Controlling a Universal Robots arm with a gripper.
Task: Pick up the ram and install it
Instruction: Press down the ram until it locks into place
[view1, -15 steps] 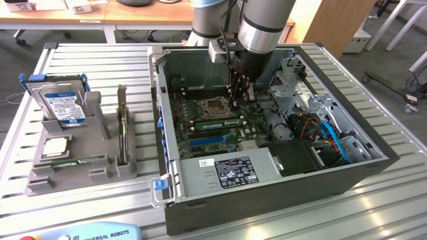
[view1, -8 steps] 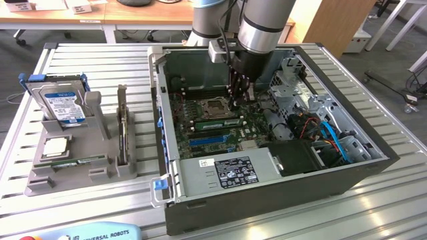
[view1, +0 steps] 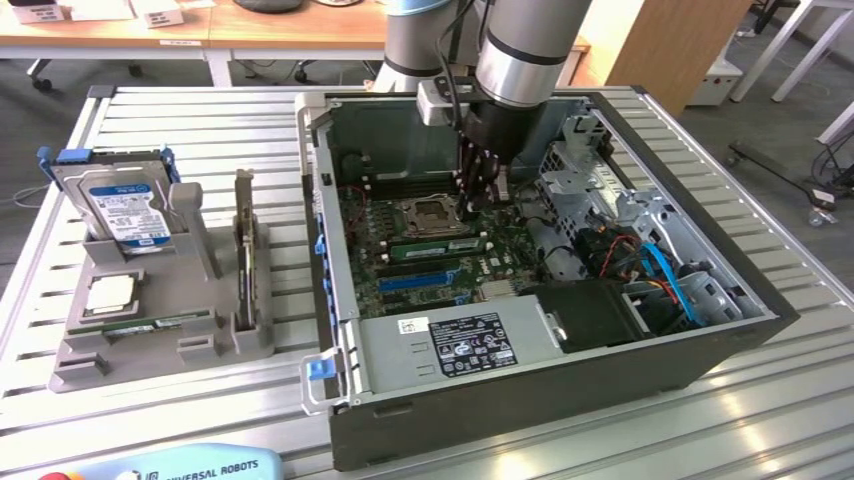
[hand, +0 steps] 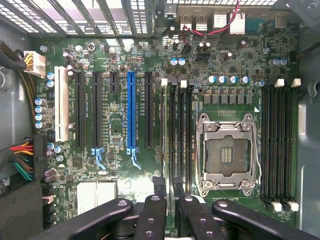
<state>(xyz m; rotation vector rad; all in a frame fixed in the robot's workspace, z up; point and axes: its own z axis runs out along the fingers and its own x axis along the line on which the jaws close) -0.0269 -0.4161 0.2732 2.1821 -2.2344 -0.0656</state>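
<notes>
The ram (view1: 434, 232) is a thin green stick standing on edge on the motherboard, just beside the empty processor socket (view1: 430, 210). My gripper (view1: 481, 200) hangs straight down from the arm inside the open computer case, over the end of the stick towards the exterior view's right. In the wrist view the ram (hand: 168, 150) shows edge-on as a pale strip along the memory slot next to the socket (hand: 227, 150). It runs between my two black fingers (hand: 156, 210), and my gripper (hand: 169, 197) is not yet shut on it.
The case walls (view1: 320, 200) ring the board. Cables and a drive cage (view1: 654, 270) crowd the exterior view's right. A grey holder (view1: 147, 340) outside the case carries a hard drive (view1: 127, 205), a silver processor (view1: 110, 292), an upright card (view1: 244, 250) and a green strip (view1: 140, 323).
</notes>
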